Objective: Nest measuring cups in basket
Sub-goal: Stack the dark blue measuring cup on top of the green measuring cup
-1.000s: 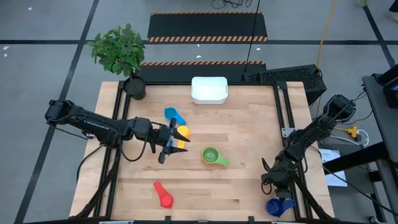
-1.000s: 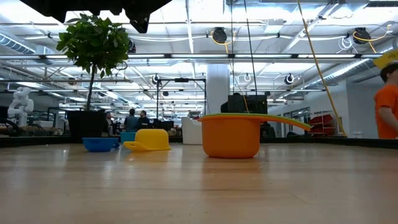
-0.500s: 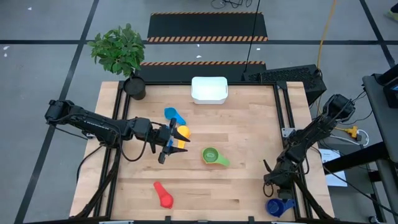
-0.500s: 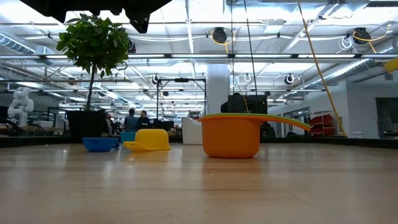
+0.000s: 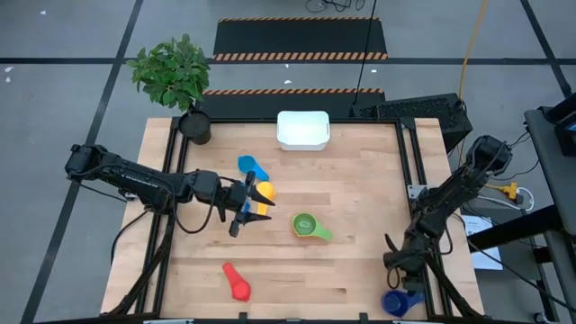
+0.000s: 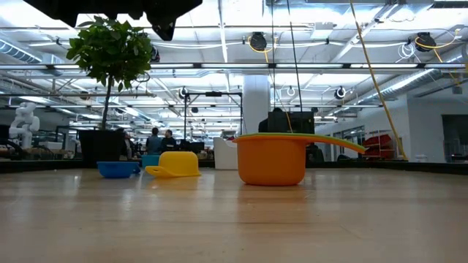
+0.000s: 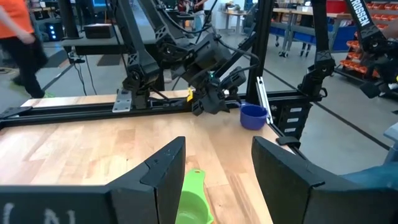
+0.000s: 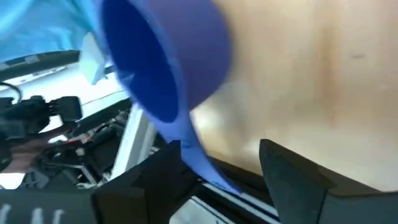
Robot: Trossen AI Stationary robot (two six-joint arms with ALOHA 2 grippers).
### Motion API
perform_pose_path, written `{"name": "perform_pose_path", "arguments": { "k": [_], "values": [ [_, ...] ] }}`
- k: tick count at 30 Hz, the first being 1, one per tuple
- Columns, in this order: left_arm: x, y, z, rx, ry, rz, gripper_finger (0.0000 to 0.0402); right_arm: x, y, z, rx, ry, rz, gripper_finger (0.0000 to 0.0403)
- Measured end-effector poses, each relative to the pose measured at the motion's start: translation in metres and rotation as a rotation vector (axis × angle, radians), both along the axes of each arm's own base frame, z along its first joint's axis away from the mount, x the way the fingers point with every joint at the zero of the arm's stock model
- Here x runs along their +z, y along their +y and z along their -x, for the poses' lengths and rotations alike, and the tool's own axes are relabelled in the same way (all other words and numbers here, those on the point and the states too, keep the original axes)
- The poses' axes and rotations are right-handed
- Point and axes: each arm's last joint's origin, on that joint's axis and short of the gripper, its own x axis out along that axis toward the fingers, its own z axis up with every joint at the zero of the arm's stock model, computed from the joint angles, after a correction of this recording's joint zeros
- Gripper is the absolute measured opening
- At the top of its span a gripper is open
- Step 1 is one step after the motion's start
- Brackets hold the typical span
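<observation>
A robotics lab or industrial test hall, seen around a wooden worktop (image 5: 360,207)

A high open ceiling with strip lights and hung cable reels (image 6: 257,41) is seen in the low view; a small white humanoid robot (image 6: 23,124) is stood at one side; hazard-striped floor mats (image 5: 300,38) are laid beyond the worktop; black frames (image 7: 140,56) and workbenches are ranged behind, where a person in orange (image 7: 22,37) is seen.

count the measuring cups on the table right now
7: light blue cup, yellow cup, blue cup beside it, green cup, orange cup under it, red cup, dark blue cup at the edge by the right claw. Others may hide nested.
</observation>
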Motion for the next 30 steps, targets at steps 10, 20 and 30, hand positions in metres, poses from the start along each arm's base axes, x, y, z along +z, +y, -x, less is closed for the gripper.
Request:
{"name": "perform_pose_path", "arguments": {
  "k": [10, 20, 30],
  "values": [
    [0.000, 0.000, 0.000, 0.000, 0.002, 0.000, 0.0186, 0.005, 0.009, 0.001, -0.025, -0.077, -0.051, 0.0183],
    [0.000, 0.000, 0.000, 0.000, 0.001, -0.001, 0.0186, -0.006, 0.023, 0.002, -0.014, -0.050, -0.074, 0.0174],
    [0.000, 0.000, 0.000, 0.000, 0.001, -0.003, 0.0186, -0.013, 0.036, 0.000, -0.008, -0.101, -0.151, 0.0119]
  ]
}}
